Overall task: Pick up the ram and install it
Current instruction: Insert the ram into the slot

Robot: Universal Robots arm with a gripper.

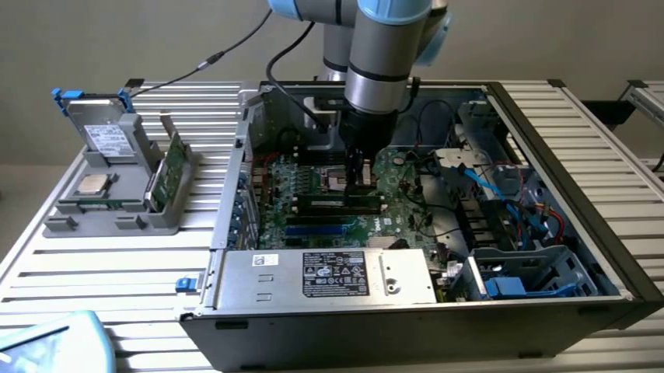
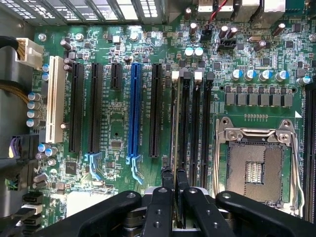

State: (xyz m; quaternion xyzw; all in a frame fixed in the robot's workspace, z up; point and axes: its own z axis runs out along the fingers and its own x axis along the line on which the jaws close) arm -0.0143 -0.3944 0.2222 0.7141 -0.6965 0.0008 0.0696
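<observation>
One open case (image 1: 415,334) is seen on a slatted table (image 1: 104,272) in the exterior view. Cables (image 1: 487,183) are bundled along the case's side at the exterior view's right, and a power supply (image 1: 322,276) is set along its near edge. The gripper (image 1: 360,180) is seen low over the motherboard (image 1: 405,194), at the memory slots. A grey holder (image 1: 104,220) at the table's edge on the exterior view's left is loaded with a drive (image 1: 104,138), a processor (image 1: 93,184) and a green card (image 1: 166,175).

In the wrist view, the memory slots (image 2: 195,123) are flanked by expansion slots (image 2: 134,108) and an empty socket (image 2: 254,165). The fingers (image 2: 166,190) are drawn narrow and pinched on the ram (image 2: 174,123). The ram is seen edge-on along the memory slot nearest the expansion slots. Whether it is seated cannot be told.
</observation>
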